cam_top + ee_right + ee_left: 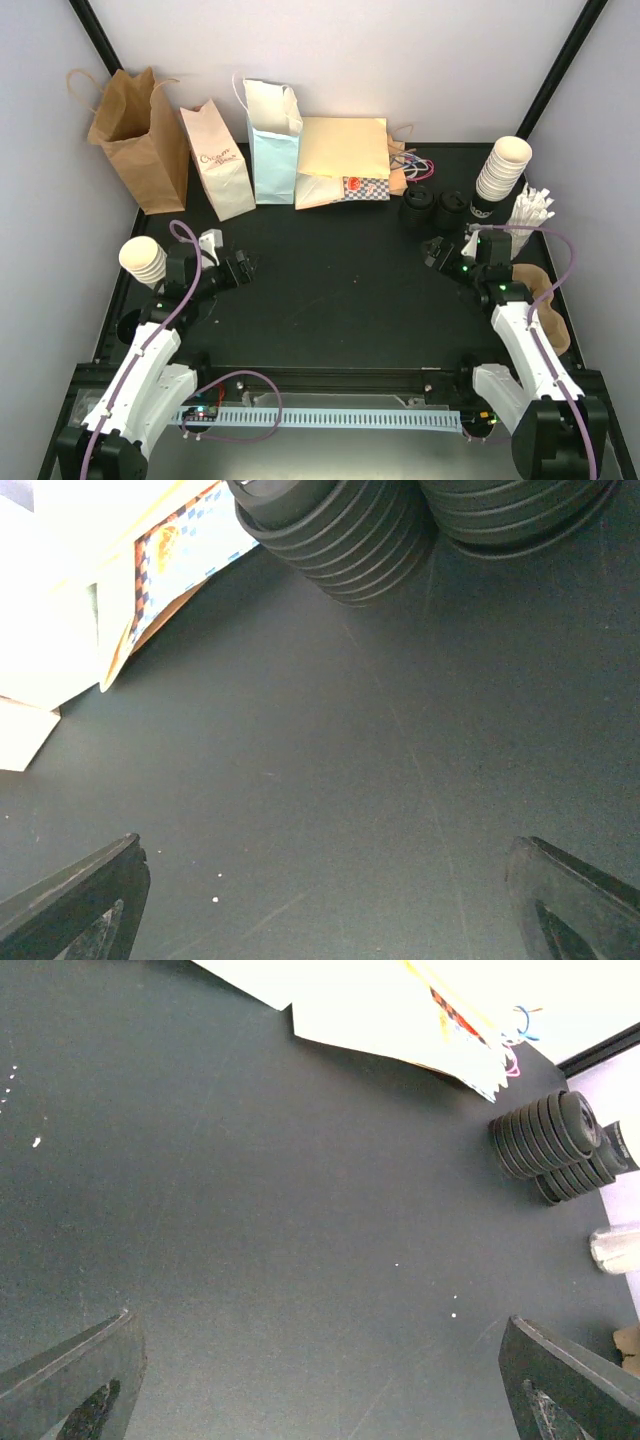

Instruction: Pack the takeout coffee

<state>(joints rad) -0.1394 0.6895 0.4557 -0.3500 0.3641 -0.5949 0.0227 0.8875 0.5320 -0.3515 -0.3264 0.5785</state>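
Note:
No lidded takeout coffee shows in any view. My left gripper (243, 266) hovers low over the black table (330, 290) at the left, jaws wide open, nothing between the fingers (100, 1370). On the right, my right gripper (435, 250) is just as open and empty, pointing at two stacks of black lids (432, 207). In the right wrist view those lids (330, 530) lie close ahead of the open gripper (328, 842). The left wrist view has the lids (545, 1135) far off past the open left gripper (320, 1320).
Along the back stand a brown paper bag (135, 135), a white printed bag (215, 160), a light blue bag (272, 140) and a flat cream bag (340, 155). Bare cup stacks sit at left (143, 258) and right (503, 165). White stirrers (530, 210) and a brown cup carrier (548, 300) lie at right.

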